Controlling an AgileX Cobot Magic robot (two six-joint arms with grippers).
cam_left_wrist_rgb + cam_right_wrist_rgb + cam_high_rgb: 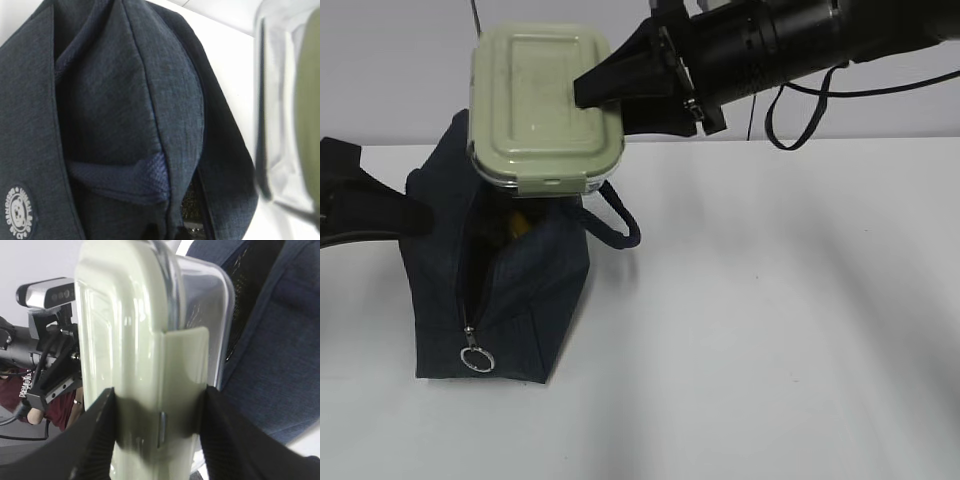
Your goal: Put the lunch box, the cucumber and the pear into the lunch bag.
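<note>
My right gripper (595, 100) is shut on the lunch box (545, 100), a clear glass container with a sage-green lid. It holds the box tilted on edge just above the open top of the navy lunch bag (520, 310). In the right wrist view my fingers (100, 430) clamp lid and base of the box (135, 340), with the bag (280, 355) behind. A bit of the yellow pear (520, 222) shows inside the bag. The cucumber is hidden. My left gripper (415, 215) holds the bag's left upper edge. The left wrist view shows bag fabric (100, 100) and the glass box (285, 110).
The bag stands at the left of a white table (770, 330). Its zip runs down the front to a silver ring pull (476, 358). A loop handle (620, 220) hangs off the bag's right side. A camera on my left arm (47, 295) is behind the box.
</note>
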